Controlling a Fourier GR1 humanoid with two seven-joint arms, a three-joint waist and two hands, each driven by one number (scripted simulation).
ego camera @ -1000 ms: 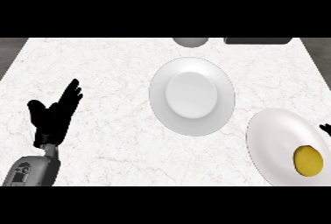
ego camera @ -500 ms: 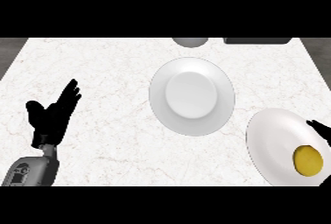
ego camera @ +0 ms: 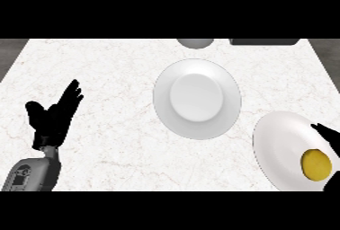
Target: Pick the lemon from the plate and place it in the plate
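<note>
A yellow lemon [ego camera: 316, 164] lies on a white plate [ego camera: 282, 148] at the right edge of the view. A second white plate [ego camera: 196, 98] sits bare in the middle of the counter. My right hand [ego camera: 328, 138] shows only as black fingers at the right edge, just above the lemon and over the plate's rim; how its fingers stand is hidden. My left hand [ego camera: 54, 116] rests open at the left, fingers up, far from both plates.
A grey round object [ego camera: 194, 42] and a dark flat object [ego camera: 263, 41] sit at the counter's far edge. White marble counter [ego camera: 113, 67] spreads between the left hand and the middle plate.
More of my right hand has come into view at the right edge, moving left over the plate toward the lemon. The left hand and both plates have not moved.
</note>
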